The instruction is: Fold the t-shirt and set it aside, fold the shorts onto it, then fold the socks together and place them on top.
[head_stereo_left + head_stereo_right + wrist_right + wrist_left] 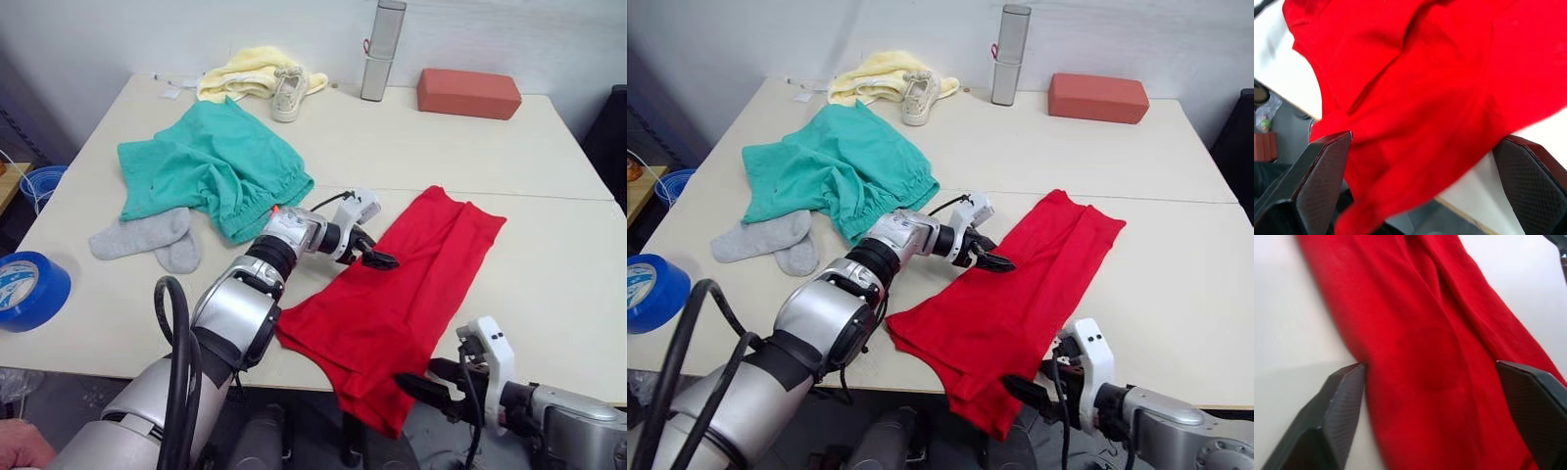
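Table (549,245): t-shirt (411,284) lies btwn wide-open jaws of left gripper (377,257) & right gripper (426,384), ungripped.

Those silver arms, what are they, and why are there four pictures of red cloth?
They belong to a robot that folds clothes. Two pictures come from cameras on its head, looking down at the table. The other two come from cameras on its wrists, so you see black fingers close up. The left tool is open over the red t-shirt, which hangs partly off the table's front edge. The right tool is open by that hanging part. Nothing is held. Green shorts and grey socks wait nearby.
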Controlling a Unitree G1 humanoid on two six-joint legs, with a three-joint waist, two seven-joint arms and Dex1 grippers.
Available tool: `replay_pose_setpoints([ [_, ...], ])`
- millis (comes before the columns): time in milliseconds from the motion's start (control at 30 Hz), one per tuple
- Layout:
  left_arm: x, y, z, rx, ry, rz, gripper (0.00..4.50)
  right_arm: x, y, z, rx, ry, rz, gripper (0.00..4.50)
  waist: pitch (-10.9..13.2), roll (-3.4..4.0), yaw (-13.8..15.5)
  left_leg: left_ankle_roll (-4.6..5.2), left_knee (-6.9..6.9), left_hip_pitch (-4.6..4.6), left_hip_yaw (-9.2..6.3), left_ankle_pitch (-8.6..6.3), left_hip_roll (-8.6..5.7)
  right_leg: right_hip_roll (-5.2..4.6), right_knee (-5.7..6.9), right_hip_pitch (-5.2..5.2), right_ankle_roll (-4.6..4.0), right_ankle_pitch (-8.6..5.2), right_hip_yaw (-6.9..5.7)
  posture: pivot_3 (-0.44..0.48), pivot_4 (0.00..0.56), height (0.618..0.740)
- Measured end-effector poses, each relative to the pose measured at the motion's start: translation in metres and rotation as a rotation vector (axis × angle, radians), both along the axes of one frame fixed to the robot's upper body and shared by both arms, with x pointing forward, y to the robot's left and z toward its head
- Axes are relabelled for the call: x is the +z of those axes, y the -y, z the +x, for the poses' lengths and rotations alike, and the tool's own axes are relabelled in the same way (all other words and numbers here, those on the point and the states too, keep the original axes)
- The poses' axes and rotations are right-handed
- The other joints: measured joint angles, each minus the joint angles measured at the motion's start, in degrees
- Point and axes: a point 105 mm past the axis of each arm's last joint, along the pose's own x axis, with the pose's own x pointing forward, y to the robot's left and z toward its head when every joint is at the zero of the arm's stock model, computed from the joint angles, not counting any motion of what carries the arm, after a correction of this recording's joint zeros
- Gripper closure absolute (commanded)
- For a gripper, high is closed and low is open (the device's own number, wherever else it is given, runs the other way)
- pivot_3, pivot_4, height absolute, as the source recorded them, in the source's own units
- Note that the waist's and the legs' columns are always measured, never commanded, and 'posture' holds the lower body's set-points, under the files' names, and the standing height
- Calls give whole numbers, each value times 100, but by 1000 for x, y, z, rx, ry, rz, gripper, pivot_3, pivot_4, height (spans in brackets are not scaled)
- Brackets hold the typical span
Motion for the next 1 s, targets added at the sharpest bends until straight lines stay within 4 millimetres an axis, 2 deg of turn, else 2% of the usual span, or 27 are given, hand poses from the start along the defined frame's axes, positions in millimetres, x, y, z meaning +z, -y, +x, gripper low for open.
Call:
replay_pose_setpoints([
  [67,-4,2,-2,-8,4,-1,1508,-1,-3,4,-13,8,-3,621,-3,-4,-7,-2,0,0,0,-1,0,0,0,0,0,0,2,0,150,740],
  [367,-17,-3,0,19,39,-3,4371,-7,7,16,-50,-1,-60,3776,-4,-5,-2,0,-2,1,1,-1,0,0,-1,0,-1,-1,1,0,150,740],
  [433,-19,-4,1,35,36,-19,4500,-7,10,17,-46,-5,-69,4470,-4,-5,5,2,-2,0,1,-1,0,-1,-2,0,-1,-1,0,0,150,740],
  [533,-19,-6,2,54,31,-41,4500,-7,11,19,-33,-4,-63,4470,-4,-5,3,4,-2,1,3,0,0,0,-2,1,-1,-1,0,0,150,740],
  [633,-20,-14,7,115,9,-102,4500,-5,22,23,-15,-13,-94,4470,-4,-5,-17,7,2,2,7,1,0,0,1,2,-1,0,3,0,150,740],
  [733,-17,-31,18,207,14,-135,4500,4,43,36,-56,17,-131,4470,-4,-5,-58,6,2,5,7,3,0,0,7,2,-1,1,3,0,150,740],
  [800,-14,-40,23,253,35,-137,4500,10,50,45,-63,46,-137,4470,-4,-4,-66,5,0,6,6,4,0,1,8,2,-1,1,2,0,150,740],
  [1000,-12,-62,20,368,42,-164,4500,25,65,65,-37,92,-154,4470,-3,-2,-67,-1,0,2,8,5,0,1,5,0,-1,1,3,0,150,740],
])
